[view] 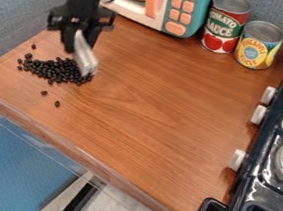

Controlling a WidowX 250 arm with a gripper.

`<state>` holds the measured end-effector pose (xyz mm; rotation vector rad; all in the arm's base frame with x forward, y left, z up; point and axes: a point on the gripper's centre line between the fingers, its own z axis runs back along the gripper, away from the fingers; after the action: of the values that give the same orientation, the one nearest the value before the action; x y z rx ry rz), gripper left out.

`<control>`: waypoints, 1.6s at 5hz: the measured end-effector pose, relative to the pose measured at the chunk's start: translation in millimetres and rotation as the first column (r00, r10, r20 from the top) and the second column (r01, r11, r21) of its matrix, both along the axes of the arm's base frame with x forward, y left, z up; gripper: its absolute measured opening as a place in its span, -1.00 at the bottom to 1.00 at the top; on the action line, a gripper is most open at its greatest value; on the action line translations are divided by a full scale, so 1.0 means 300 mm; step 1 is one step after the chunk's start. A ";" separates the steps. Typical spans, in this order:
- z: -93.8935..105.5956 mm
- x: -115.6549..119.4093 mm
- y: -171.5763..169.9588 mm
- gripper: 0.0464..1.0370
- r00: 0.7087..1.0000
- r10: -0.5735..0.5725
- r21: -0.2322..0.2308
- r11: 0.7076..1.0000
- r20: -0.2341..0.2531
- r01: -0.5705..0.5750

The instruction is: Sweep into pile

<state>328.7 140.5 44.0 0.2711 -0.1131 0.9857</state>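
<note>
So we've got the black gripper (78,42) hanging down at the upper left of the worktop, and it's holding a pale, silvery sweeping tool (85,57). The tool slants down toward the right, and its lower end is right at the right-hand side of our black bean pile (54,69). It's a bit too blurry for us to say what kind of tool it is, or whether its tip actually touches the wood.

The pile sits on the left part of the brown wooden counter (165,101). Most of the beans are bunched up in a wide, loose heap, pretty ragged along the left side. We count two strays apart from it toward the front edge, one bean (44,93) and then another bean (57,104) a little farther out, plus a lone one behind the heap.

Moving outward, we have a teal and white toy microwave (199,8) at the back with peach buttons and a peach door handle. Next to it stand a red can (225,24) and a shorter yellow and blue can (259,45), both upright. Over on the right side is our dark toy stove (269,148), with white knobs facing the counter.
</note>
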 end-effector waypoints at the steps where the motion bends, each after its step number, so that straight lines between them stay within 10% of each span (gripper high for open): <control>1: 0.029 -0.055 0.031 -0.30 1.000 -0.030 0.027 0.999 0.003 0.030; 5: -0.006 -0.171 0.122 -0.30 1.000 0.003 0.056 0.998 -0.004 -0.003; 8: -0.031 -0.233 0.114 -0.30 0.983 0.173 -0.109 0.978 -0.055 -0.178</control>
<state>259.0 174.8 34.8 0.2008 0.0093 1.1569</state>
